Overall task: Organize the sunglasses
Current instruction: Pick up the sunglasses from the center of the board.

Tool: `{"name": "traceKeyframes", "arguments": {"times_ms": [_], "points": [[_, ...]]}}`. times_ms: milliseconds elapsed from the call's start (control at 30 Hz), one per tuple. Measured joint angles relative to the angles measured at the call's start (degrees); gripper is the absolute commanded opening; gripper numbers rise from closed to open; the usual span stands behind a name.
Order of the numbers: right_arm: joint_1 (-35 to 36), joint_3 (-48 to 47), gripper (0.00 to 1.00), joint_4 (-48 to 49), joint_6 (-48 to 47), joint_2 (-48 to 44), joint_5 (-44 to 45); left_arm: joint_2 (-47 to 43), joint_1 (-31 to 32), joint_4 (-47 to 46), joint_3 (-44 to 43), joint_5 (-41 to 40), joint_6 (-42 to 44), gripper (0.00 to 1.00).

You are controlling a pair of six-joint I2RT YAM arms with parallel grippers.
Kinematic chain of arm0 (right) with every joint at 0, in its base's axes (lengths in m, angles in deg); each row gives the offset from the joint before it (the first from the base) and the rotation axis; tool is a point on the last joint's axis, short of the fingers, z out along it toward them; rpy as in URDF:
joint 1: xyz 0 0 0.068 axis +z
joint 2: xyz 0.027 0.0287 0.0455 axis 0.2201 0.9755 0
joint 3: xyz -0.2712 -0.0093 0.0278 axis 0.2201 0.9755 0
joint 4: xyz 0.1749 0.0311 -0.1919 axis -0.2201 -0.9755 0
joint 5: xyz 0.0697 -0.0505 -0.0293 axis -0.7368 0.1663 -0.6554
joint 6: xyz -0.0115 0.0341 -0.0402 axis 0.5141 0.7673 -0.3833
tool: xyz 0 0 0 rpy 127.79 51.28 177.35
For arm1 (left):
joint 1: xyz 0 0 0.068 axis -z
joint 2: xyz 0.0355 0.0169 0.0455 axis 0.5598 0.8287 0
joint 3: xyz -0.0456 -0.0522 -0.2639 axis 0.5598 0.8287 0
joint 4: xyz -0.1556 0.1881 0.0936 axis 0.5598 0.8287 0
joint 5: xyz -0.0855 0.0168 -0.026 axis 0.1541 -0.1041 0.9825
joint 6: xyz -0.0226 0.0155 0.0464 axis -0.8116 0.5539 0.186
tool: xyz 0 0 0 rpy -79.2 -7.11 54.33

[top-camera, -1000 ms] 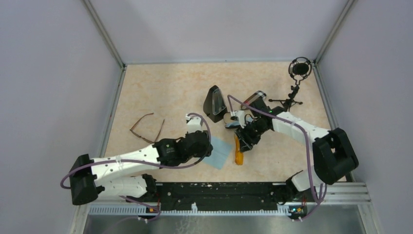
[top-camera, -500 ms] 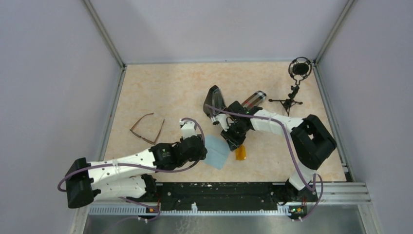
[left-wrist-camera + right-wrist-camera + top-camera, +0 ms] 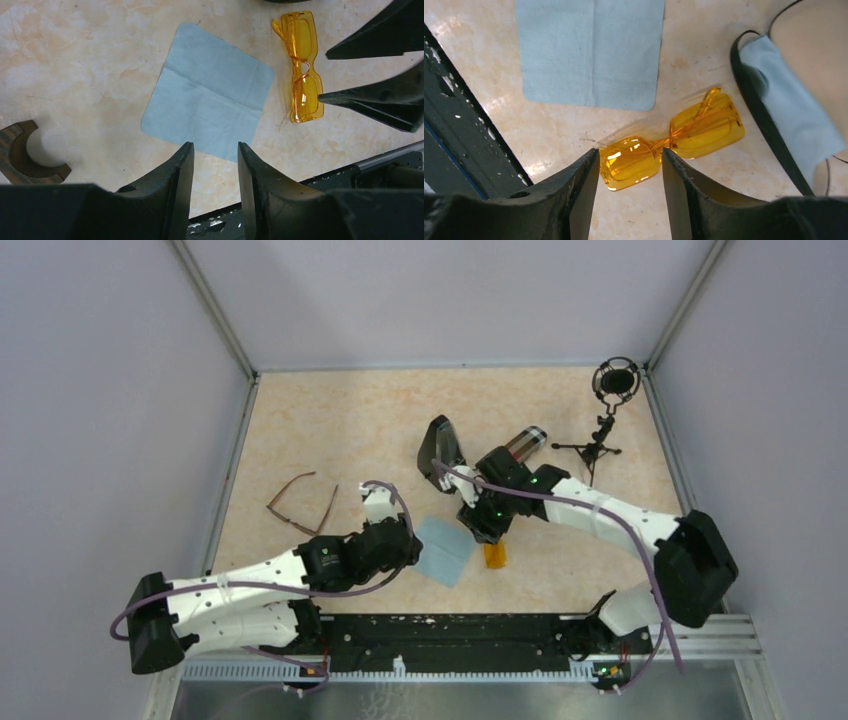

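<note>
The amber-orange sunglasses (image 3: 494,554) lie folded on the table near the front; they also show in the left wrist view (image 3: 302,65) and the right wrist view (image 3: 696,127). My right gripper (image 3: 491,536) hangs just over them, open, with one lens (image 3: 631,162) between its fingertips (image 3: 591,170). I cannot tell whether the fingers touch it. The brown thin-framed sunglasses (image 3: 300,503) lie open at the left. My left gripper (image 3: 410,548) is open and empty, just left of a blue cloth (image 3: 445,551).
A black triangular case (image 3: 441,452) with a grey lining (image 3: 791,107) stands behind the right gripper. A plaid cylindrical case (image 3: 525,440) and a microphone stand (image 3: 608,405) are at the back right. The black base rail (image 3: 450,630) runs along the near edge. A brown curved piece (image 3: 22,157) is at the left wrist view's edge.
My right gripper moved slightly left over the orange sunglasses, hiding most of them from above. My left arm drew back slightly to the left.
</note>
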Motion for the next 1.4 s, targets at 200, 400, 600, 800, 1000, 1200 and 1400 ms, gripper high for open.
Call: {"name": "traceKeyframes", "arguments": {"times_ms": [200, 400, 600, 800, 1000, 1200, 1400], "points": [[0.0, 4.0, 0.85, 1.4, 1.9, -6.0, 3.9, 0.2, 0.0, 0.0, 0.0, -0.6, 0.2, 0.44], [1.2, 5.9, 0.98, 1.2, 6.0, -1.4, 10.6, 2.3, 0.0, 0.0, 0.0, -1.0, 0.7, 0.44], [2.8, 5.9, 0.99, 1.9, 9.9, 1.7, 14.2, 3.2, 0.0, 0.0, 0.0, -1.2, 1.2, 0.45], [3.1, 5.9, 0.99, 3.1, 13.6, 2.8, 16.2, 5.1, 0.0, -0.2, -0.2, -1.2, 1.7, 0.45], [3.1, 5.9, 0.97, 3.8, 15.2, 5.1, 16.5, 7.2, 0.0, -0.9, -0.8, -1.1, 2.3, 0.45], [3.1, 5.9, 0.88, 3.8, 14.3, 5.5, 17.5, 7.8, 0.0, -1.4, -1.0, -1.0, 3.1, 0.45], [3.1, 6.0, 0.81, 2.5, 11.3, 4.3, 17.6, 7.8, -0.1, -1.7, -1.0, -0.9, 3.3, 0.45]]}}
